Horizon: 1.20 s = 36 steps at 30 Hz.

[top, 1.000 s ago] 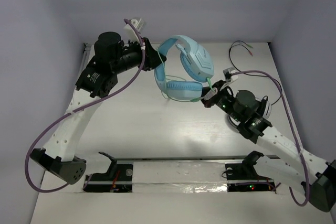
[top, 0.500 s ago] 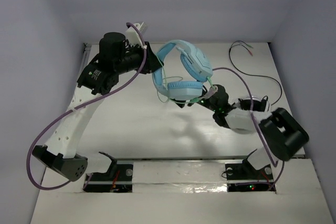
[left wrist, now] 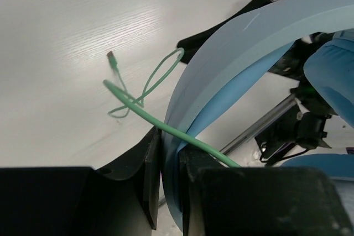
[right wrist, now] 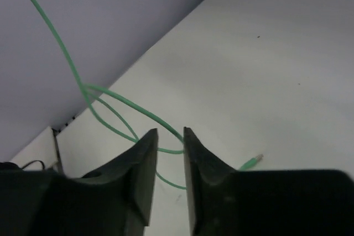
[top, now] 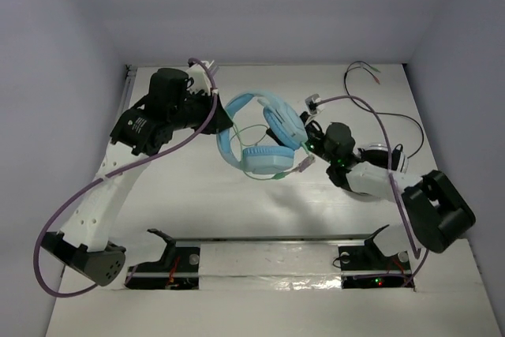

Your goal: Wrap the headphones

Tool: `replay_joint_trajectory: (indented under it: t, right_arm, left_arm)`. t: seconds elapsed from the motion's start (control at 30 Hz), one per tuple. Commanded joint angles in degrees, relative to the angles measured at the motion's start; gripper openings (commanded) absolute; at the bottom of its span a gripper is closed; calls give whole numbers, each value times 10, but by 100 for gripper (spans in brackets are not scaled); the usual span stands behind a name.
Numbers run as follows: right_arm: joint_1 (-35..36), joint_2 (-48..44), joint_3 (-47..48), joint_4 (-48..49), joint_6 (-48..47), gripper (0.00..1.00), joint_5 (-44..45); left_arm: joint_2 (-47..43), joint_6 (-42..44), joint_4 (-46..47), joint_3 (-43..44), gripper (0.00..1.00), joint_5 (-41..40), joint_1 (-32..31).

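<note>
Two arms: both at one headset, held above the counter (top: 197,195).
Right jaws: nearest me, almost together, with the green cable (left wrist: 130,101) crossing at their tips. Pinched or only brushed, I cannot tell.
Headphones (top: 268,155): hanging mid-counter between the arms, cable drooping in slack loops, plug (right wrist: 251,161) at the free end.
Left jaws: further back, clenched on the headband (left wrist: 232,42).
Risk: the thin cable slips out and the loops fall open, or a hard tug twists the band out of its single clamp.
</note>
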Motion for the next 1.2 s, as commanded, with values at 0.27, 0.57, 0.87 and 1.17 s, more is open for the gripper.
replay_joint_trajectory:
  t: [0.27, 0.57, 0.87, 1.17]
  right_arm:
    - [-9, -176, 37, -204, -125, 72, -76]
    - [-9, 21, 224, -196, -77, 73, -292]
    - [12, 108, 224, 20, 69, 81, -366]
    - [29, 180, 238, 149, 151, 42, -328]
  left_arm:
    - [-23, 24, 12, 44, 0, 50, 3]
    - [5, 40, 26, 58, 0, 111, -3]
    - [9, 38, 55, 42, 0, 150, -14]
    - [-1, 39, 67, 20, 0, 167, -14]
